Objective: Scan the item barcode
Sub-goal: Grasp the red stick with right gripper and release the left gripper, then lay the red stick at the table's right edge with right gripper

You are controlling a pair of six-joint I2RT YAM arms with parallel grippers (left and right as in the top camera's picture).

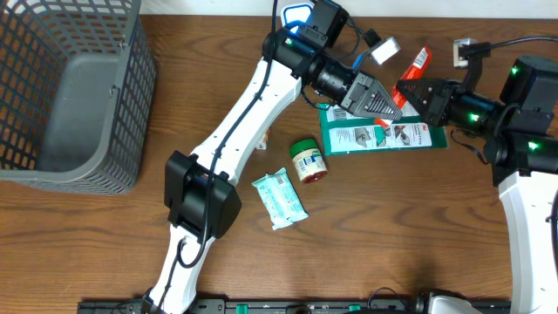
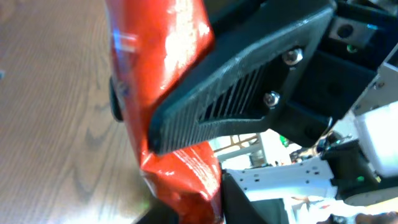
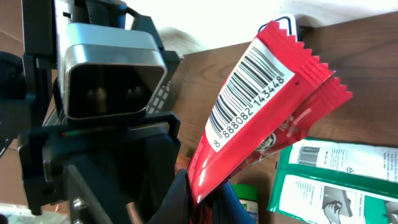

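A red snack packet stands tilted above the table at the back right. Its white barcode faces the right wrist camera. My right gripper is shut on the packet's middle. My left gripper meets it from the left, and the same packet runs down between its dark jaws, which sit close on both sides. A black ribbed finger of the right gripper presses across the packet. A grey box-shaped device on the left arm faces the plain red side.
A flat green package lies under both grippers. A small green-lidded jar and a pale teal wipes pack lie nearer the table's middle. A grey mesh basket fills the far left. A white tag lies at the back.
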